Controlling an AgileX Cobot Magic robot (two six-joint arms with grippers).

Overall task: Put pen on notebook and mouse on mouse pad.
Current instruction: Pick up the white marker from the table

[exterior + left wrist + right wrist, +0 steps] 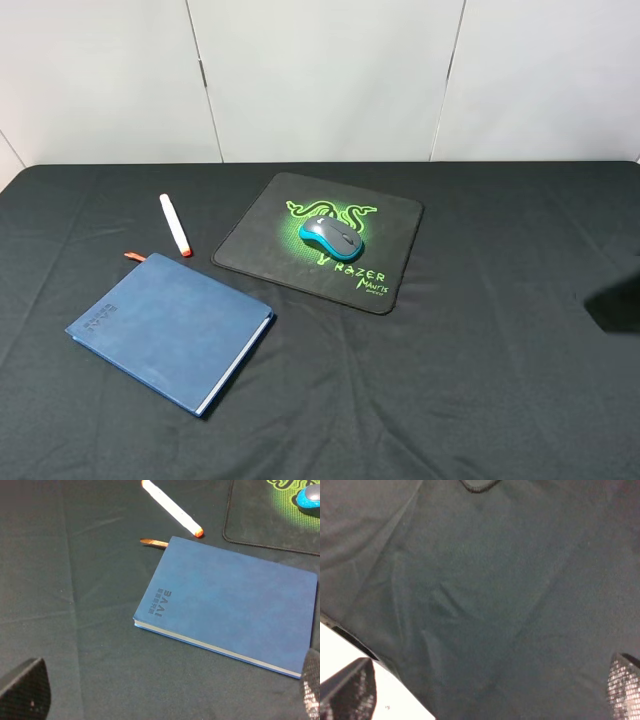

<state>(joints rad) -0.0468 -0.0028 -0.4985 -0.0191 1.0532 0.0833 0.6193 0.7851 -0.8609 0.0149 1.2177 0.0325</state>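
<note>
Thick white pen (175,224), orange-red cap end, beside dark blue notebook (170,330)

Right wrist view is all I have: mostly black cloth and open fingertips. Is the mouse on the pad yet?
Observer: Yes. In the exterior high view the mouse already sits on the mouse pad, over the green logo.
Operator: Pen?
Observer: Not done. The pen lies on the cloth next to the notebook, its red tip near the ribbon corner, not on the cover.
Operator: Left gripper?
Observer: The left gripper is open and empty. Its wrist view shows the notebook and the pen ahead of it.
</note>
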